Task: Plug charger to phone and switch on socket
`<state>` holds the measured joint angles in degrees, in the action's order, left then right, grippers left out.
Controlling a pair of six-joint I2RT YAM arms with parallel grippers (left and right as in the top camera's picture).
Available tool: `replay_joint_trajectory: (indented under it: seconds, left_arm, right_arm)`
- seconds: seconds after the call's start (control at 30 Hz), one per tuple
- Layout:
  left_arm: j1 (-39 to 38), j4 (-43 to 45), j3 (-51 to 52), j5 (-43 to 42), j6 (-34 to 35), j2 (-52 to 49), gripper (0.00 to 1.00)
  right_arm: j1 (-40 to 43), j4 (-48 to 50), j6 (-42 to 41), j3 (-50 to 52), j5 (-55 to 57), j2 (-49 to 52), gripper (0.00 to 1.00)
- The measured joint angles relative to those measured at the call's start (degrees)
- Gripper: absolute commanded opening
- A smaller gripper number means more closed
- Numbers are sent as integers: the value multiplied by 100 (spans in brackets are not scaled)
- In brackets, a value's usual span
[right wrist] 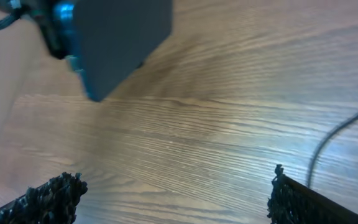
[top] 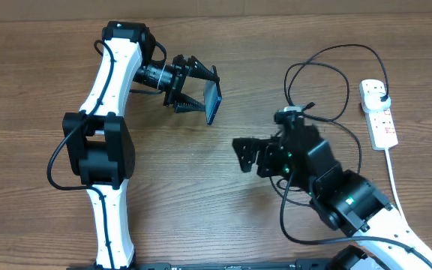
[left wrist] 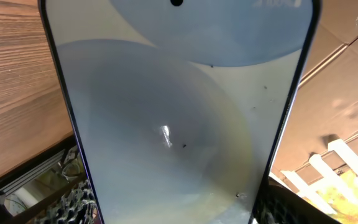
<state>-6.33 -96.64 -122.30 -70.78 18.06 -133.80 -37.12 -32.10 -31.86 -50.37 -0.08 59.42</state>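
Wood-grain table (top: 36,75) below, and the phone (top: 213,101) is up off it, clamped in my left gripper (top: 207,97)!

My left jaws are closed on the phone, holding it tilted on edge above the table, and its pale blue-grey screen (left wrist: 179,124) fills my left wrist view. My right gripper (top: 240,154) hovers just beside the phone, below and to its right, jaws spread wide with nothing between them. Its fingers (right wrist: 51,199) frame bare wood, with the phone's dark back (right wrist: 123,43) above them. Off to the phone's right the charger (top: 349,94) loops across the table. Its white plug sits on the socket (top: 379,114), which lies well apart from the phone at the far right. I can't make out the connector tip.
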Motion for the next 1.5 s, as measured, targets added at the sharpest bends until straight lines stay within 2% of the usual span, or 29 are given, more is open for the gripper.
replay_joint_trajectory:
  seconds: [0.23,0.37,0.6,0.83,1.0,1.37,1.5]
  left_arm:
    - [0,2,0,59,-2,0,71]
    - [0,2,0,101,0,0,71]
    - [0,2,0,221,0,0,71]
    - [0,2,0,240,0,0,71]
    - [0,2,0,247,-2,0,71]
    - [0,0,0,358,-2,0,71]
    - [0,0,0,376,-2,0,71]
  right_arm:
    - [-824,723,-31,0,870,79,99]
    - [-916,905,-122,-68,1080,389,100]
    - [-916,741,-221,-1001,1191,1453,99]
    - [-916,1196,-256,-1263,1401,2173,90]
    - [-916,1663,-267,-1263,1469,2594,75]
    - [-916,2288,-264,-1263,1766,2881,69]
    - [-916,2430,-275,-1263,1797,3101,59]
